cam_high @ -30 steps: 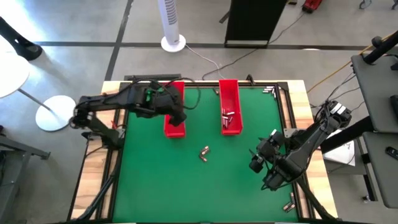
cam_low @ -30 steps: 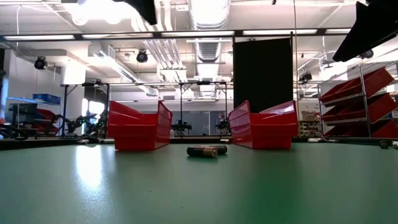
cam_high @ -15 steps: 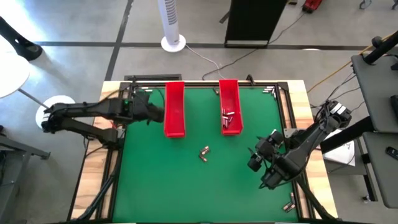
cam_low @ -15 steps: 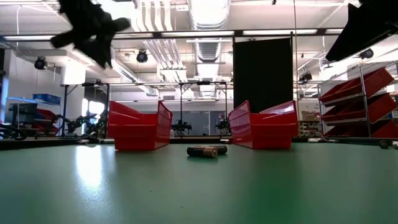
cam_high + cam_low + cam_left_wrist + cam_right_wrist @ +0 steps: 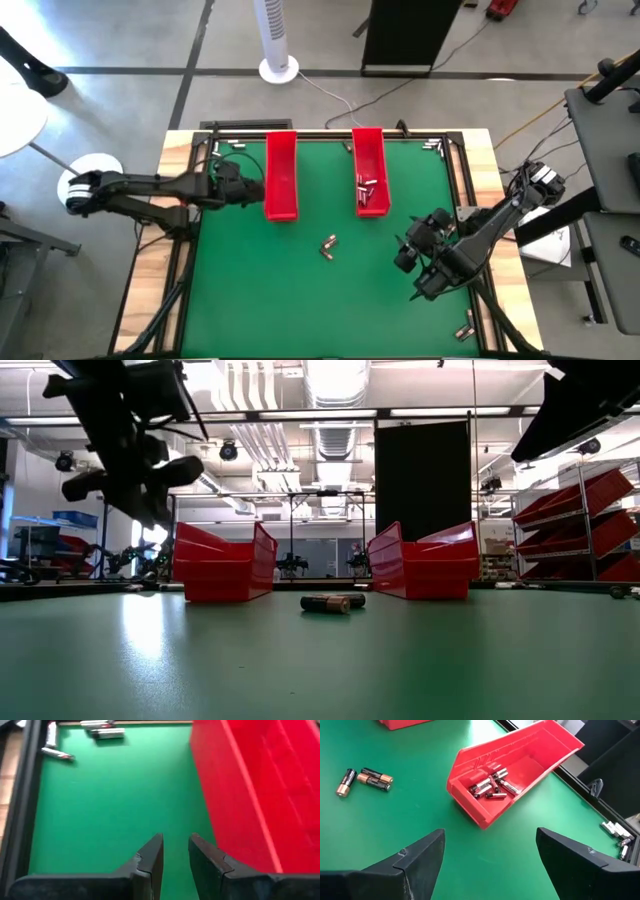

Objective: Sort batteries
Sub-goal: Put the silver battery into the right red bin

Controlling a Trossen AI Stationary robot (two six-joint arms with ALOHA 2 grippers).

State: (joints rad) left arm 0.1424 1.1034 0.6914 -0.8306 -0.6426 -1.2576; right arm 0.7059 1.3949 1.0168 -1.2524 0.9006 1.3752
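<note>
Lying loose between the tools, batteries (image 5: pixel 329 245) rest on green table (image 5: pixel 300 290).

Batteries (image 5: pixel 332 602) between red trays (image 5: pixel 223 565)

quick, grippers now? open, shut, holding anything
Left gripper: narrow gap between fingers, nothing held.
Right gripper: open wide, nothing held.
</note>
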